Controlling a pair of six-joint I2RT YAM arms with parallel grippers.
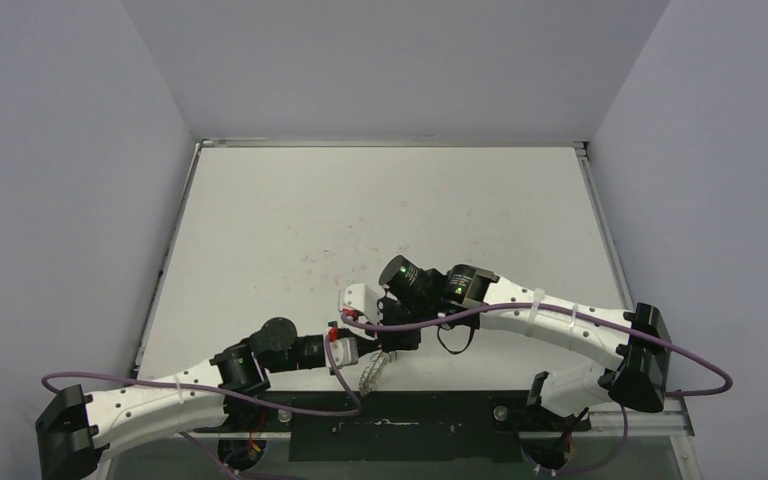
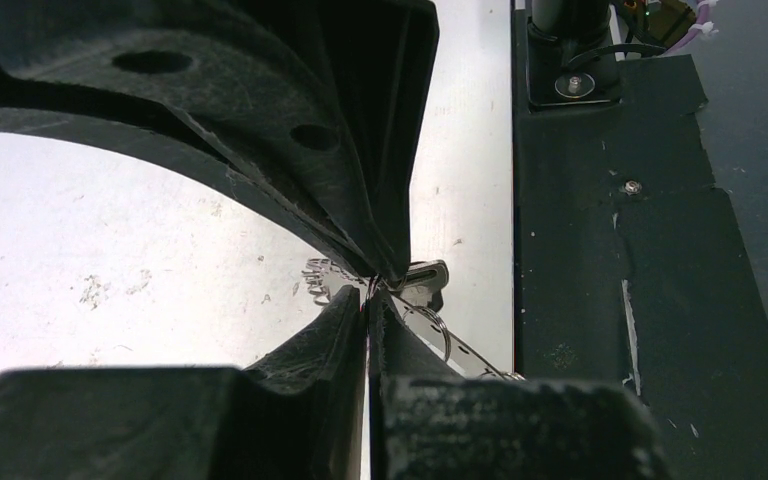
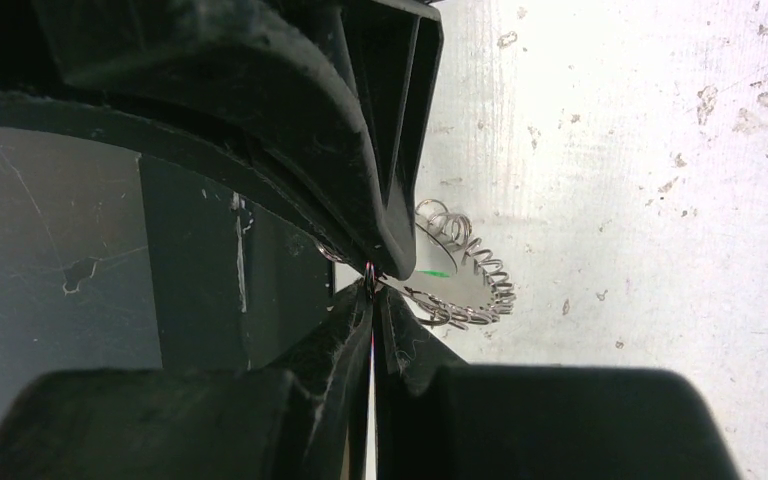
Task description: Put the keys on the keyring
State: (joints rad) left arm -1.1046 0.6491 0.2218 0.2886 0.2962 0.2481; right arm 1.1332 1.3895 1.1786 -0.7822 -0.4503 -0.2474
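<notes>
Both arms meet low over the table's near edge. My left gripper (image 2: 370, 296) is shut, its tips pinching a thin wire right beside the silvery key (image 2: 426, 276) of the keys; a small split ring (image 2: 441, 330) and a flat holed metal strip hang just behind. My right gripper (image 3: 370, 281) is shut on a thin wire at the edge of the keyring (image 3: 472, 272), whose fringe of wire loops spreads to the right; a bit of the green tag (image 3: 438, 272) shows beside the tips. From above, the keyring (image 1: 370, 375) dangles between the two grippers.
A black strip (image 1: 400, 425) with the arm bases runs along the near edge just below the grippers. The white table (image 1: 380, 220) stretches behind, bounded by a raised rim and grey walls. Purple cables loop over both arms.
</notes>
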